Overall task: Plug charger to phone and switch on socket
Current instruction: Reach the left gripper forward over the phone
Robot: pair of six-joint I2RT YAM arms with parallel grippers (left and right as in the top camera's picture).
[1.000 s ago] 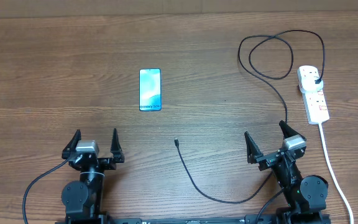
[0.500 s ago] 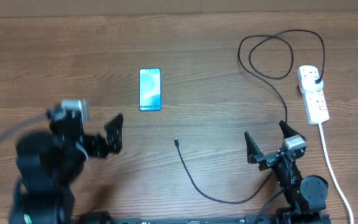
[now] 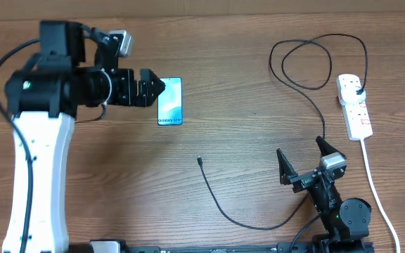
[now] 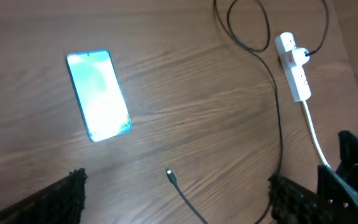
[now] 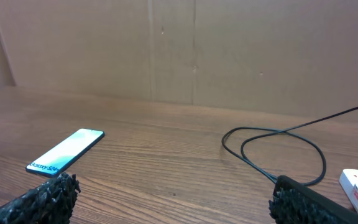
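The phone lies flat on the wooden table, its light blue screen up; it also shows in the left wrist view and the right wrist view. The charger, a thin black cable, ends in a small connector tip, seen in the left wrist view too. Its white plug sits in the white socket strip. My left gripper is open and raised beside the phone's left edge. My right gripper is open and empty near the front edge.
The cable loops at the back right. The strip's white cord runs along the right side toward the front edge. The right arm base sits at the front right.
My left arm has risen from its rest at the front left and swung back and right, bringing its open gripper beside the phone. The right arm has not moved.
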